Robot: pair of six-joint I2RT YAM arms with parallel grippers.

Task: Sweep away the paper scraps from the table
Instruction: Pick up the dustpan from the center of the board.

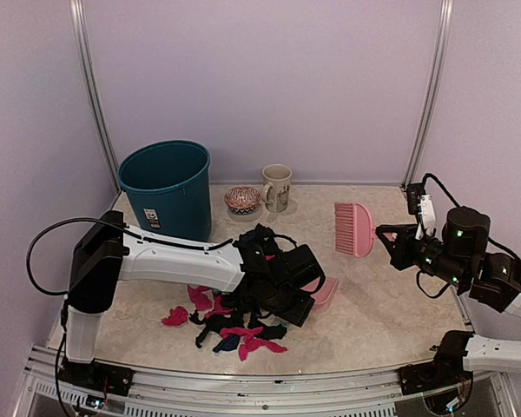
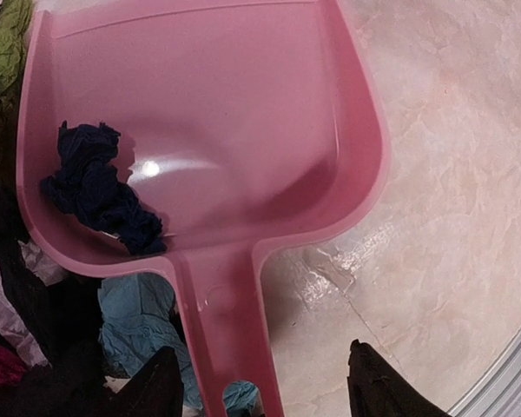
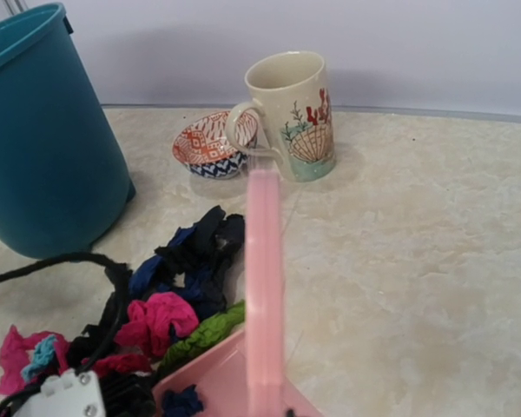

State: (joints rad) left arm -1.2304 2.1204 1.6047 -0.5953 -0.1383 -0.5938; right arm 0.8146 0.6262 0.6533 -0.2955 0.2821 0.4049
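From above, the left arm's wrist covered most of the pink dustpan [image 1: 327,293], leaving one corner poking out. It also hid part of the heap of paper scraps [image 1: 230,330]. The scraps lay bunched on the table [image 1: 382,304] near its front edge, with pink, navy and black ones spilling out from under the arm, close beside the pan. One navy scrap [image 2: 95,187] sat inside the pan. From the left wrist, the pan's mouth was cut off at the top and the scraps ran off the left edge. The left gripper [image 2: 262,352] stood released, its fingers [image 2: 378,387] either side of the pan's handle [image 2: 226,321]. One finger was plainly clear of the handle; I couldn't tell whether the other touched it.

The right gripper [image 1: 382,233] was clenched on the pink brush [image 1: 354,228], well to the right of the heap. Its own camera showed the brush only as a thin edge-on strip, with the fingers out of sight and the bristles impossible to make out. A black cable [image 3: 69,261] looped across the scraps there.

Along the back stood a teal bin [image 1: 167,187], a patterned bowl [image 1: 242,200] and a mug [image 1: 277,187], with the bowl between the other two, all apart from the heap.
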